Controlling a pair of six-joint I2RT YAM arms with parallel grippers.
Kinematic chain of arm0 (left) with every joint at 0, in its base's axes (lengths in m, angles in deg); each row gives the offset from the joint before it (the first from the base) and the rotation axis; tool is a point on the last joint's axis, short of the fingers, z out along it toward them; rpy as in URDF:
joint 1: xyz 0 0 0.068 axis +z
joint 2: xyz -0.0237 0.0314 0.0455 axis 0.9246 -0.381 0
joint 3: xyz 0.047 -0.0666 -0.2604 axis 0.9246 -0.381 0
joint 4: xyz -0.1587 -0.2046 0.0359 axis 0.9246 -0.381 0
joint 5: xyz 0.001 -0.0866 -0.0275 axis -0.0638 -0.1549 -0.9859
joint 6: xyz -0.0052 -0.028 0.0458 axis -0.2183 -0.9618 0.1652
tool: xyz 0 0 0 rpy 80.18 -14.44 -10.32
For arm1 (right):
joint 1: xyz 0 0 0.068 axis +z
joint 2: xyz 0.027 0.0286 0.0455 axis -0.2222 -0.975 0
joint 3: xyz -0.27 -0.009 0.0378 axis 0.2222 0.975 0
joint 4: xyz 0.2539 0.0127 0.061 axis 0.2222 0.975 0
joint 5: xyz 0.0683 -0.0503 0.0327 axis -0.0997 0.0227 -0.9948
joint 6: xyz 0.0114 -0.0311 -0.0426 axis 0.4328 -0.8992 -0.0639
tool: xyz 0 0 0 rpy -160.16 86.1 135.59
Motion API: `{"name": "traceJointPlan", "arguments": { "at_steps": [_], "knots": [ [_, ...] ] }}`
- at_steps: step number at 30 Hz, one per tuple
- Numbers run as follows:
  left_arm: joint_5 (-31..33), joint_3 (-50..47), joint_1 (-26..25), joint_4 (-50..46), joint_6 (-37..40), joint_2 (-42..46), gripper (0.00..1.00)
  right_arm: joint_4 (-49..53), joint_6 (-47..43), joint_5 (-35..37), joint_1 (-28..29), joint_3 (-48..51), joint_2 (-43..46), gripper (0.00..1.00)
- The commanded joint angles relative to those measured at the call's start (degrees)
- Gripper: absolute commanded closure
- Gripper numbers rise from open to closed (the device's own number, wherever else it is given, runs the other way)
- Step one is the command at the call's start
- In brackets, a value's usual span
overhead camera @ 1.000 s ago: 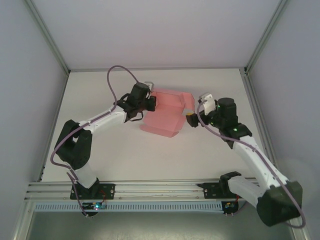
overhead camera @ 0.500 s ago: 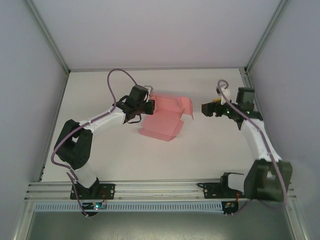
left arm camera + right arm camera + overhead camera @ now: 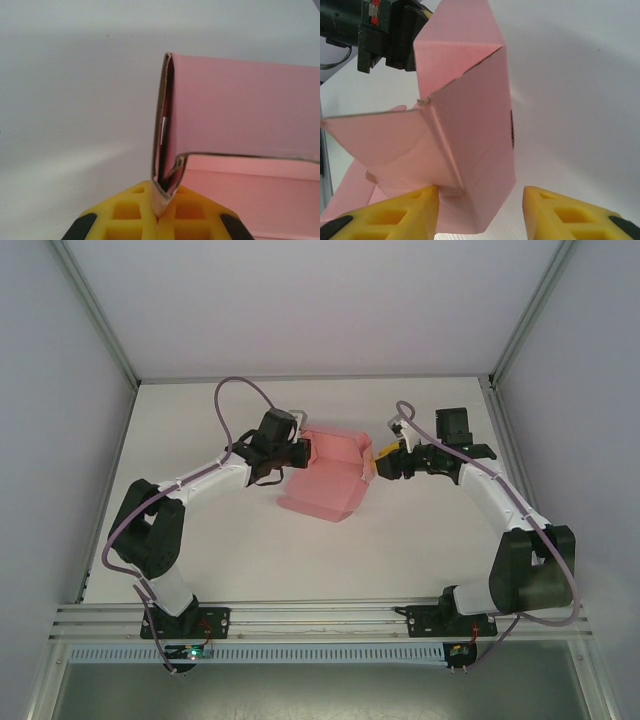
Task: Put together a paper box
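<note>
Both ends of the paper box (image 3: 325, 475), in the middle of the table (image 3: 420, 550), are minded: the left gripper (image 3: 292, 452) pinches one wall steady, the right gripper (image 3: 378, 464) sits half open around the other, maybe to fold it.

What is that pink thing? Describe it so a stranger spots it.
Start at the white table, then look between the left gripper and the right gripper. There is a half-folded pink paper box, the only pink thing there, one end pinched by the left gripper.
</note>
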Motion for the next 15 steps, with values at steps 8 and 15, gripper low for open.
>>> {"name": "traceJointPlan", "arguments": {
  "at_steps": [8, 15],
  "knots": [
    [0.9, 2.2, -0.1, 0.1, -3.4, 0.1, 1.0, -18.6, 13.8, 13.8, 6.9, 4.4, 2.1, 0.49],
    [7.8, 3.4, -2.0, -3.6, -3.4, 0.3, 1.0, -21.4, 18.7, 44.4, 15.9, 4.2, 2.5, 0.45]
  ]
}}
